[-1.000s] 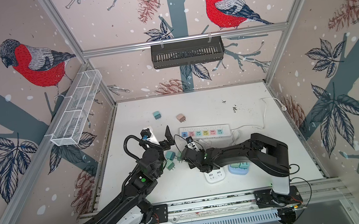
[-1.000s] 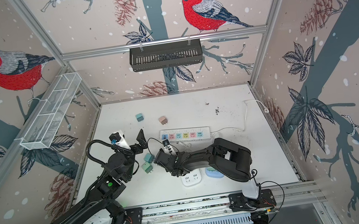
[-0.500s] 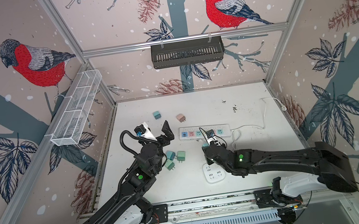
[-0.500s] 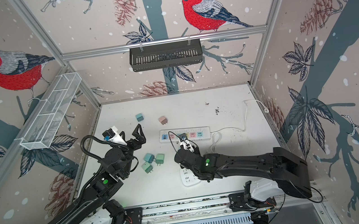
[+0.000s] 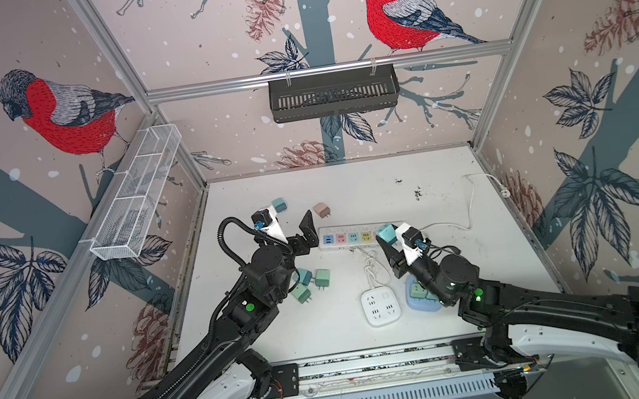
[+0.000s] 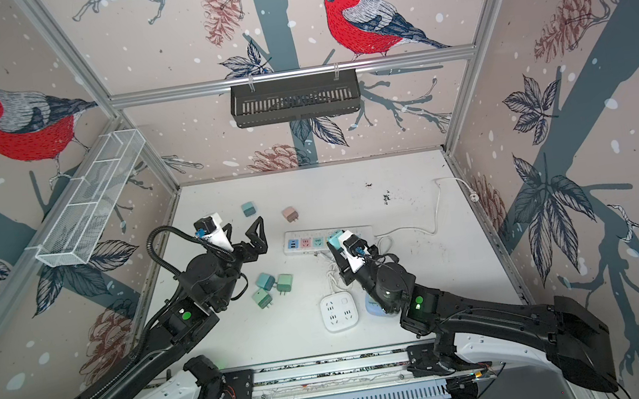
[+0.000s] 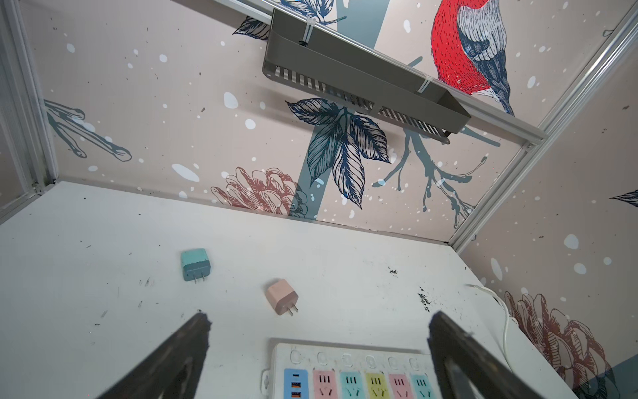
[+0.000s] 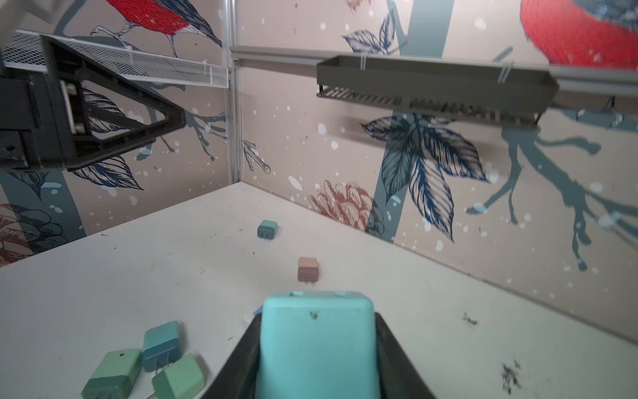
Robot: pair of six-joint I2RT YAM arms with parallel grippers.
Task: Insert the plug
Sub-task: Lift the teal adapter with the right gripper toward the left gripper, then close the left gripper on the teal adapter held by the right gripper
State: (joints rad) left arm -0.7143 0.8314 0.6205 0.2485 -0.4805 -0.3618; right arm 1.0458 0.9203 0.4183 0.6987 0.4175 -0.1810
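Turquoise plug (image 8: pixel 316 342), pinched in the jaws of the right gripper (image 5: pixel 387 242), hangs over one end of the crosswise power strip (image 5: pixel 346 239); the left gripper (image 6: pixel 243 235), jaws spread, hovers by the other.

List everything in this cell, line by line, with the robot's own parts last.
Power strip: one, white with coloured sockets, mid-table.
Strip cable: one, white, running right.
Socket block: one, white, square, front centre.
Cord: one, white, coiled behind the block.
Tray: one, light blue, beside the block, partly under the right arm.
Plug cluster: three, one teal and two green, left of the block.
Teal plug: one, behind the strip.
Pink plug: one, behind the strip.
Turquoise plug: one, held over the strip's right end.
Black basket: one, back wall.
Wire basket: one, white, left wall.
Left gripper: open, empty.
Right gripper: shut on the turquoise plug.
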